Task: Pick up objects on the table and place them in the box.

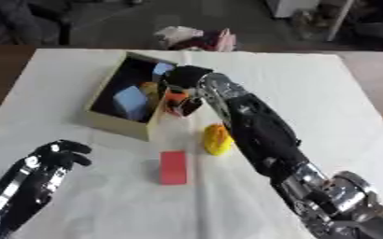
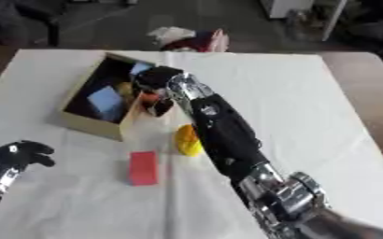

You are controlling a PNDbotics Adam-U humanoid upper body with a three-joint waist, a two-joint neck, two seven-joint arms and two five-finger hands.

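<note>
My right arm reaches across the table to the cardboard box [image 1: 113,122]. Its right hand [image 1: 181,88] hangs over the box's near-right rim, fingers curled round an orange piece [image 1: 176,99]. Inside the box lie a blue block [image 1: 131,101], a light blue piece [image 1: 162,69] and something yellow-orange [image 1: 150,87]. On the white cloth, a yellow object [image 1: 216,140] lies beside the right forearm, and a red block [image 1: 173,167] lies in front of the box. My left hand [image 1: 57,158] rests at the lower left with fingers curled, holding nothing.
A white cloth [image 1: 342,107] covers the table, and brown tabletop shows at both sides. Beyond the far edge lies a heap of pink and white things [image 1: 196,38] on the floor.
</note>
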